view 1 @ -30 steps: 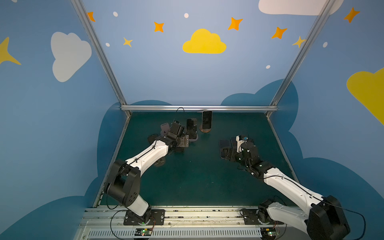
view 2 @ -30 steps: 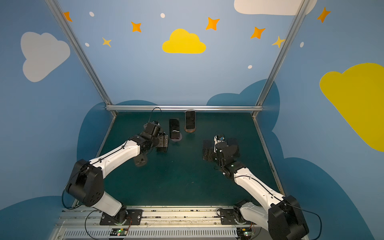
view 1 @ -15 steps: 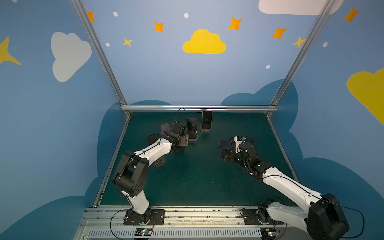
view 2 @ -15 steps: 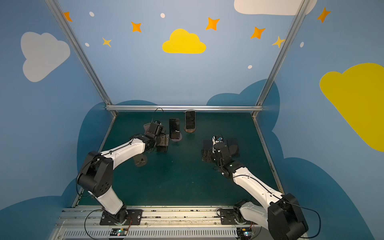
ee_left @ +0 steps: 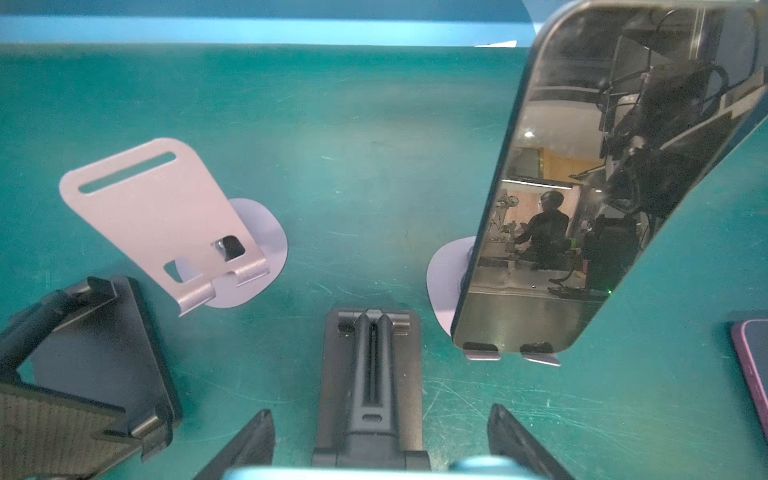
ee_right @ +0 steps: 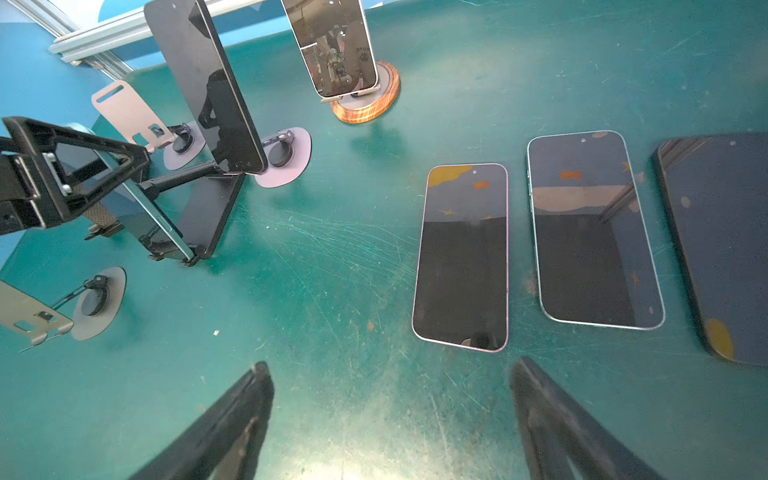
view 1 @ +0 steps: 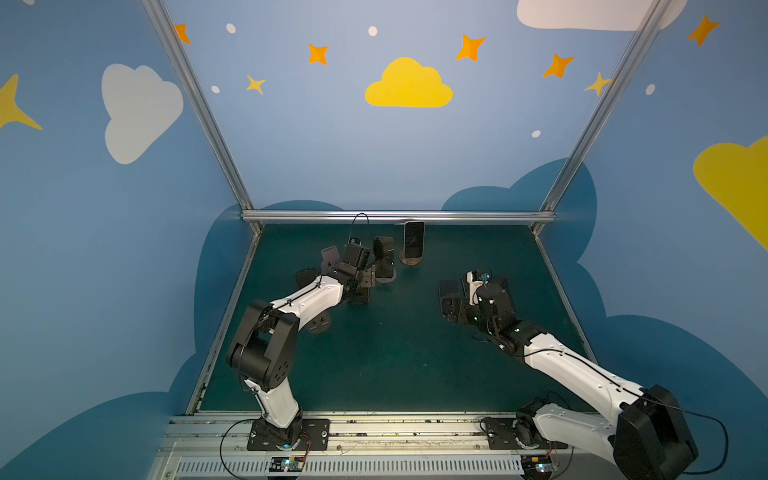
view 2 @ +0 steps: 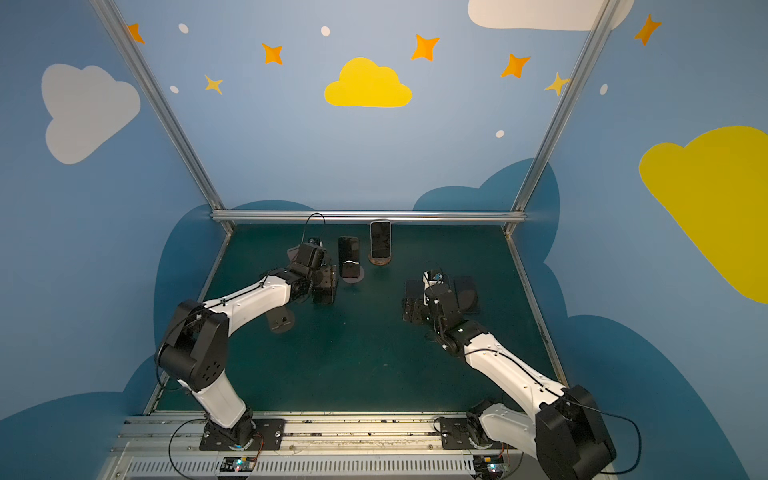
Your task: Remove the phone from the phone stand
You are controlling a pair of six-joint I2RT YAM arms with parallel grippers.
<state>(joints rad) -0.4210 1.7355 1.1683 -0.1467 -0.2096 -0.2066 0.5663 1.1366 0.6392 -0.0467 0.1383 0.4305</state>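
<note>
A light-blue-edged phone (ee_right: 160,216) leans on a black folding phone stand (ee_left: 370,374) left of the table's middle. My left gripper (ee_left: 382,432) is down over it, with one finger (ee_left: 257,436) on each side of the phone's top edge (ee_left: 374,473). The frames do not show whether the fingers touch the phone. In a top view my left gripper (view 1: 366,279) covers most of that phone. My right gripper (ee_right: 390,374) hangs open and empty over bare mat, just short of a flat pink-edged phone (ee_right: 461,257).
A dark phone (ee_left: 602,178) stands on a silver stand close beside my left gripper. Another phone (view 1: 414,240) stands on a wooden-based stand (ee_right: 368,104) at the back. Two more phones (ee_right: 594,232) lie flat at the right. Empty stands (ee_left: 166,216) sit to the left.
My left gripper's jaws have narrowed around the top of the phone on the black stand, and the left arm's elbow has swung in. The right arm has stayed still.
</note>
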